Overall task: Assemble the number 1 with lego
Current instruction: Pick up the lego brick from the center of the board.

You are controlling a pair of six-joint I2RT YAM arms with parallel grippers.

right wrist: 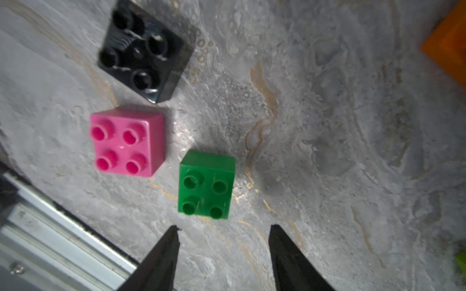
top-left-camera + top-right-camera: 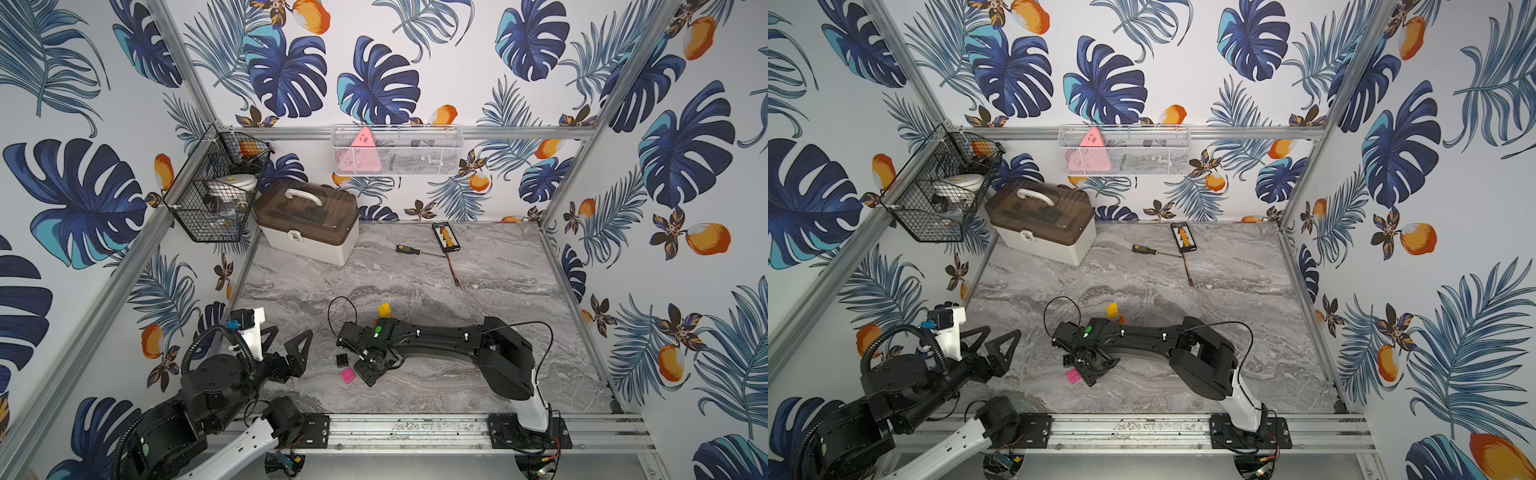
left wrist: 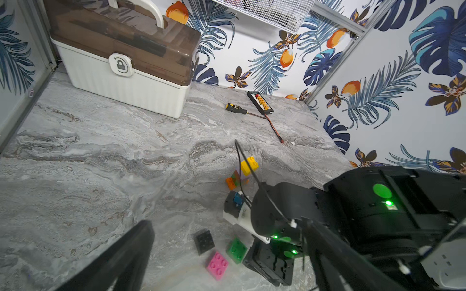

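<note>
While right gripper (image 1: 223,229) is hanging partly open and empty, green brick (image 1: 205,186) is sitting on table (image 1: 327,126) just ahead of its tips, not between them.
Pink brick (image 1: 126,143) is lying just beside green brick, black brick (image 1: 143,50) near pink brick, none touching; in both top views these two are showing lower centre, by right gripper. Yellow brick (image 2: 385,309) is standing higher in frame, beside orange brick (image 3: 230,182). Left gripper (image 2: 291,332) is resting wide open at lower left, gripping nothing.

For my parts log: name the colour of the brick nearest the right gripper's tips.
The brick is green, clearest in the right wrist view.
</note>
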